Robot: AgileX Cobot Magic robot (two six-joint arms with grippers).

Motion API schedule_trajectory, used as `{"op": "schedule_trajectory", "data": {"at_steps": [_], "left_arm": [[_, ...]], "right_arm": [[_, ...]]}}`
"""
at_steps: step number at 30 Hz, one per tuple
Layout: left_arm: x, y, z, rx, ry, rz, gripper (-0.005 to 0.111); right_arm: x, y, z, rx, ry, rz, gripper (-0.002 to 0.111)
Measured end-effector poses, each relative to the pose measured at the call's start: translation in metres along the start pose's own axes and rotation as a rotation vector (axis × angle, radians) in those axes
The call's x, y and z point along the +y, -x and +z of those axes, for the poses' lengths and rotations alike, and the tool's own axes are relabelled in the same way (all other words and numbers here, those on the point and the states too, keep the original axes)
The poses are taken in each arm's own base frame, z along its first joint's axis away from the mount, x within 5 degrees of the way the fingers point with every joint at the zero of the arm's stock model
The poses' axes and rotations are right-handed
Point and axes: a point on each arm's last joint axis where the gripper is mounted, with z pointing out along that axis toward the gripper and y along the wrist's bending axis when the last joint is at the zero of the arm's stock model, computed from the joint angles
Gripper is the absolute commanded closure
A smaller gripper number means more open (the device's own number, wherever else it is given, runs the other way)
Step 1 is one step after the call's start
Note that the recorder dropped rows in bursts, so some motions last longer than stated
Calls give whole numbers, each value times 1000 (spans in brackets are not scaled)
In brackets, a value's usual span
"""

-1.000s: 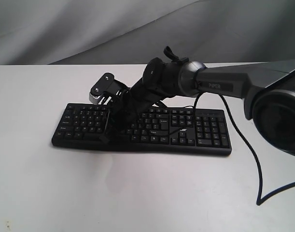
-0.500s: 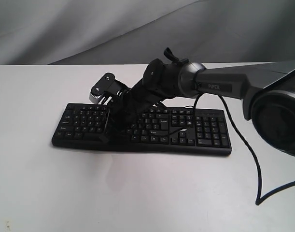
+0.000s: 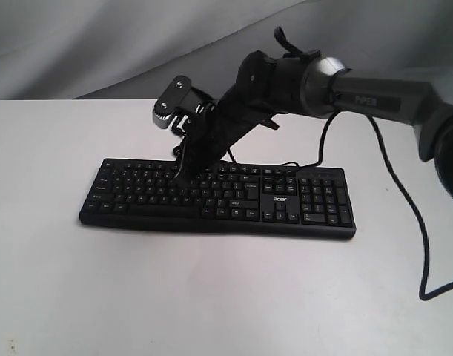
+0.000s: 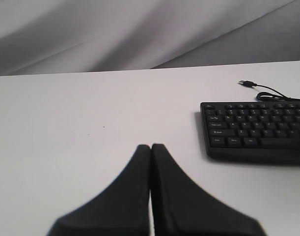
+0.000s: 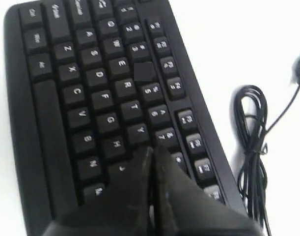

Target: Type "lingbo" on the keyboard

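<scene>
The black keyboard (image 3: pixel 233 200) lies flat on the white table, its acer logo toward the right. My right gripper (image 3: pixel 179 176) reaches in from the right and points down over the left-middle keys, fingers shut with nothing between them. In the right wrist view its tip (image 5: pixel 150 150) hangs just beyond the Y and H keys of the keyboard (image 5: pixel 91 88), beside the 7 key. My left gripper (image 4: pixel 150 146) is shut and empty above bare table, well to the side of the keyboard's (image 4: pixel 253 129) end. It does not show in the exterior view.
The keyboard's thin cable (image 5: pixel 250 132) lies bunched behind the function row, its USB plug (image 4: pixel 246 83) loose on the table. A black arm cable (image 3: pixel 404 200) trails down on the right. Grey cloth (image 3: pixel 100 44) hangs behind the white table (image 3: pixel 211 297).
My right arm has risen, and its shut gripper has moved from the keyboard's front rows up and back toward the upper rows.
</scene>
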Motion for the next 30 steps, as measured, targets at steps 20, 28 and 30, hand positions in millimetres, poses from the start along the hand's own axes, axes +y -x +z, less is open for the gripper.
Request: {"op": "schedule_trajectory", "data": {"at_steps": [20,28,30], "left_arm": [[0,0,0,0,0,0,106],[0,0,0,0,0,0,106],[0,0,0,0,0,0,106]], "right_arm": [[-14,-34,6,-2,9,103,108],[-13,-42,19,7,22,129,108],[-13,-42,19,3,20,134,108]]}}
